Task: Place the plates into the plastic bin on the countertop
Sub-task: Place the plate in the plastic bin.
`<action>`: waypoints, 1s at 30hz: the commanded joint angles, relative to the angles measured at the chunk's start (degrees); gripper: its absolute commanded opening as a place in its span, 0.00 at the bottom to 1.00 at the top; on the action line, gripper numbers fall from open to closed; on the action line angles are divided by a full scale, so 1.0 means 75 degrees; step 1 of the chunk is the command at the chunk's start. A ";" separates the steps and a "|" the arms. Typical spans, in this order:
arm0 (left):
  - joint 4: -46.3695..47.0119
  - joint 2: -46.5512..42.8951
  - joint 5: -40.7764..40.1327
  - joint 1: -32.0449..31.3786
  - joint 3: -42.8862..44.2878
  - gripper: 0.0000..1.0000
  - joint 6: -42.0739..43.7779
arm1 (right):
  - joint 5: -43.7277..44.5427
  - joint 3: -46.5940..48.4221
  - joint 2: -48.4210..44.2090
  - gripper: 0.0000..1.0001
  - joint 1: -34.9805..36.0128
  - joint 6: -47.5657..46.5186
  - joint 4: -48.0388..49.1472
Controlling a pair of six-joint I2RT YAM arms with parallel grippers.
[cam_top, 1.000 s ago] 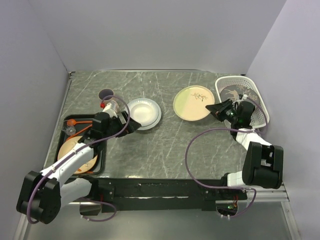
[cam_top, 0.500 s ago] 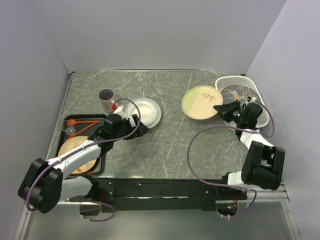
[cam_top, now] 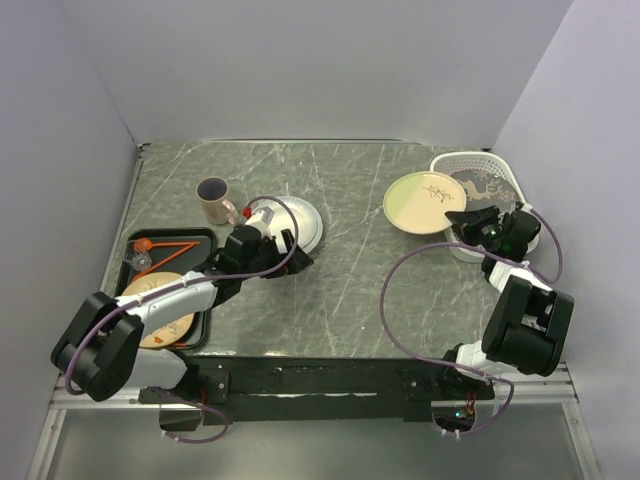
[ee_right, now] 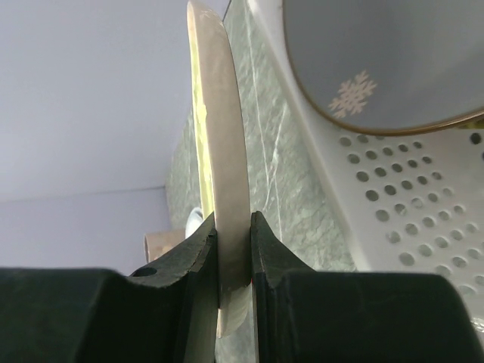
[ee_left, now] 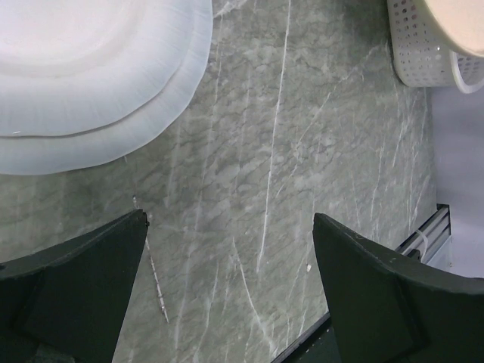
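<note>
Yellow-green plate (cam_top: 424,201) with a twig drawing is pinched at its right rim by my right claw (ee_right: 233,224), both fingers clamped on its two faces. In the wrist view it stands edge-on and runs straight away from the fingers. From above, its face tilts up toward the camera and it reaches left from the claw, with its right edge at the left wall of the white bin (cam_top: 478,158). A dark plate (cam_top: 484,186) lies in that bin.

My left claw (ee_left: 228,219) hangs wide open above bare worktop (ee_left: 249,151), just beside the stacked white plates (ee_left: 91,68). Farther left are a mug (cam_top: 212,201) and a black tray (cam_top: 196,236) holding a beige plate (cam_top: 172,328).
</note>
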 commanded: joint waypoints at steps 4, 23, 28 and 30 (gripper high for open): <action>0.0489 0.0110 -0.0007 -0.0161 0.0322 0.96 -0.0065 | 0.0124 0.0478 -0.0374 0.00 -0.0338 0.0647 0.1018; 0.0185 -0.0183 -0.0136 -0.0243 0.0252 0.96 0.0040 | 0.1120 -0.0589 -0.0610 0.00 -0.1487 0.1995 0.2483; 0.0348 -0.0125 -0.0101 -0.0243 0.0170 0.96 -0.0007 | 0.1120 -0.0519 -0.0492 0.00 -0.1534 0.2136 0.2577; 0.0407 -0.0043 -0.0031 -0.0243 0.0170 0.96 -0.0030 | 0.1237 -0.0483 -0.0574 0.00 -0.1557 0.2136 0.2460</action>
